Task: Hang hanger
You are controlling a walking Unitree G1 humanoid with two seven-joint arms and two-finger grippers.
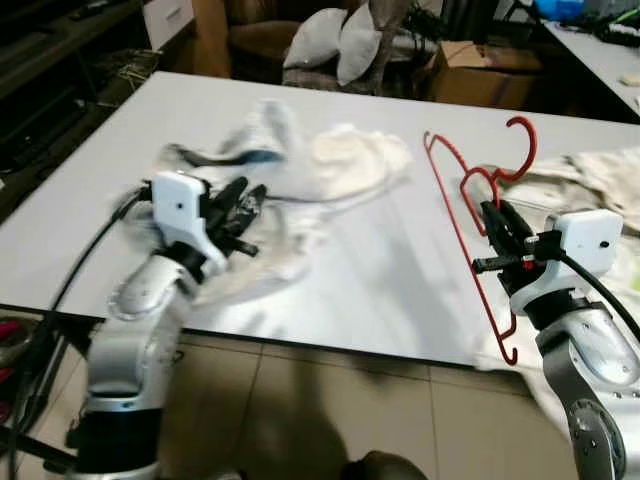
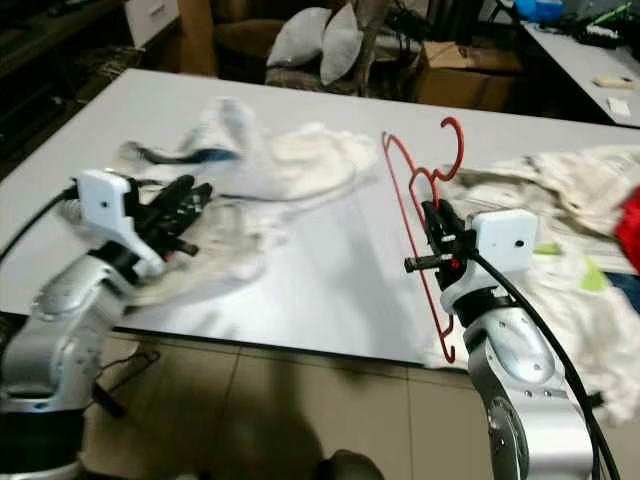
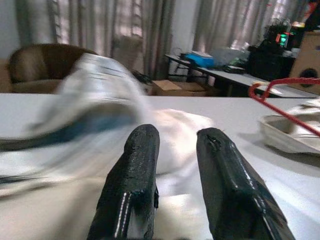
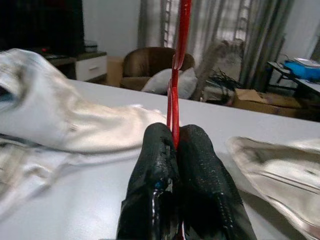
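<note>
The right gripper had its fingers pinched on the red wire hanger, lifted over the worktop. Left of the hanger, the left gripper, fingers narrowly parted, hovered over white clothes. The thin wire might twist or slip out.

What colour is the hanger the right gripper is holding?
Red. The hanger, a thin wire one, shows best in the left eye view, pinched by the right gripper.

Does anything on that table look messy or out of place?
Yes. Crumpled white clothes lie heaped on the white table, unfolded. The thin red wire hanger carries no garment; the right gripper pinches it, its lower end jutting past the table edge.
</note>
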